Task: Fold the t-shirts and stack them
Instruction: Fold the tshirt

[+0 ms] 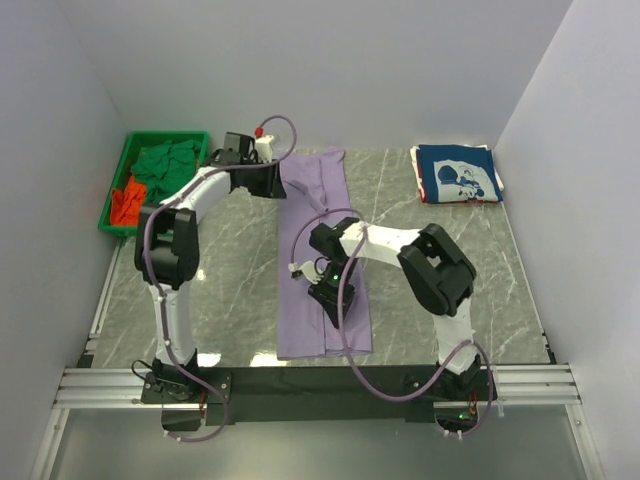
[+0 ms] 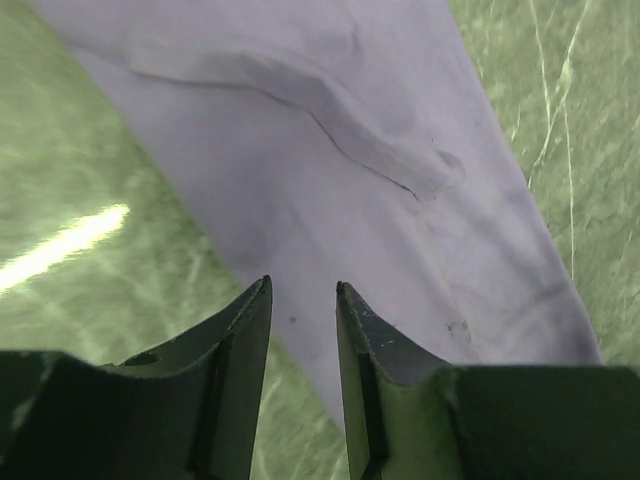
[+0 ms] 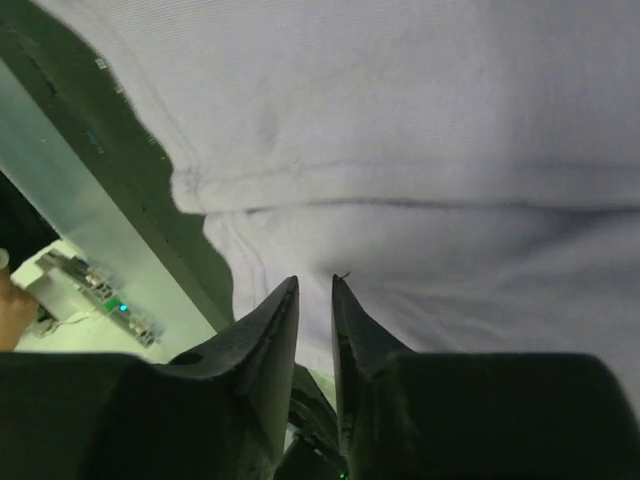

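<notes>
Below the right gripper [image 3: 315, 282], the lavender t-shirt [image 3: 420, 120] fills nearly everything ahead of the tips. The jaws stand a narrow slit apart with nothing caught between them. A stitched fold runs crosswise just beyond them, and to their left the cloth's edge gives way to a dark strip.

From above, this shirt lies as one long, narrow band down the middle of the table [image 1: 230, 290], and the right jaws hang over its near half, about midway across its width.

Farther along the same band, the left gripper [image 2: 304, 285] hovers at the shirt's far end. Its jaws are parted a little wider, also empty (no cloth sits between the fingers). The shirt's edge slants across right under the tips, with bare marble to their left. A raised crease lies ahead and slightly right.

Well off to the right of these jaws, a folded navy t-shirt [image 1: 457, 173] with a white print rests near the far corner. To their left stands a green bin [image 1: 113, 190], holding a crumpled green t-shirt [image 1: 165, 165] and an orange-red t-shirt [image 1: 127, 203].
</notes>
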Robot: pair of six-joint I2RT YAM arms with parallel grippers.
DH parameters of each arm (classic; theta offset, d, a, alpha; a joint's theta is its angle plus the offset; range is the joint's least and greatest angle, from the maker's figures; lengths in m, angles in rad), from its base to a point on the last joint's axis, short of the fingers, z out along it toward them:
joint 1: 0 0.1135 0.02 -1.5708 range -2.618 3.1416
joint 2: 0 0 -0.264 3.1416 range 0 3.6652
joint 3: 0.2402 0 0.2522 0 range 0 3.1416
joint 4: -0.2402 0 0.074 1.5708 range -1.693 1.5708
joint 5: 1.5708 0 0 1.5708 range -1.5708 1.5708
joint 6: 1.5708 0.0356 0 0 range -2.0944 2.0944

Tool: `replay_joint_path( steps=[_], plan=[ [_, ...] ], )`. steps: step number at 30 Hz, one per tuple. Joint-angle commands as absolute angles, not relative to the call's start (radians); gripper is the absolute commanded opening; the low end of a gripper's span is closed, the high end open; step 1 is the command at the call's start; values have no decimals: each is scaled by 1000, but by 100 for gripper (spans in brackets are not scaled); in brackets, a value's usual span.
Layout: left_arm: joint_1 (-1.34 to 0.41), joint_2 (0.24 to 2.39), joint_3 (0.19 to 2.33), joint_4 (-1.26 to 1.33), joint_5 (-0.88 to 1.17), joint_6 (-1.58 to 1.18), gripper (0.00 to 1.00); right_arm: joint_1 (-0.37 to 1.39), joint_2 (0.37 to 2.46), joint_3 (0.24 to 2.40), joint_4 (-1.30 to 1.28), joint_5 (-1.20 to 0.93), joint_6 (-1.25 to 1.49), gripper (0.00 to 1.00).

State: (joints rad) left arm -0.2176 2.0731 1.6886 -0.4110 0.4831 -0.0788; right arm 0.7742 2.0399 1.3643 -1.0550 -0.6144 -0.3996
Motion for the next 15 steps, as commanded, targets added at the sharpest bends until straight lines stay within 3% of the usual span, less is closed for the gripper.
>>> replay_joint_path(
  steps=[1, 8, 15],
  plan=[
    [-248, 2127, 1701, -425, 535, -121, 38, 739, 1896, 1333, -1055, -641, -416, 29],
    [-282, 2267, 1810, -445, 503, -153, 36, 585, 1799, 1296, -1077, -637, -454, 38],
    [-282, 2425, 1963, -463, 479, -205, 36, 416, 1916, 1423, -1111, -617, -465, 41]
  ],
)
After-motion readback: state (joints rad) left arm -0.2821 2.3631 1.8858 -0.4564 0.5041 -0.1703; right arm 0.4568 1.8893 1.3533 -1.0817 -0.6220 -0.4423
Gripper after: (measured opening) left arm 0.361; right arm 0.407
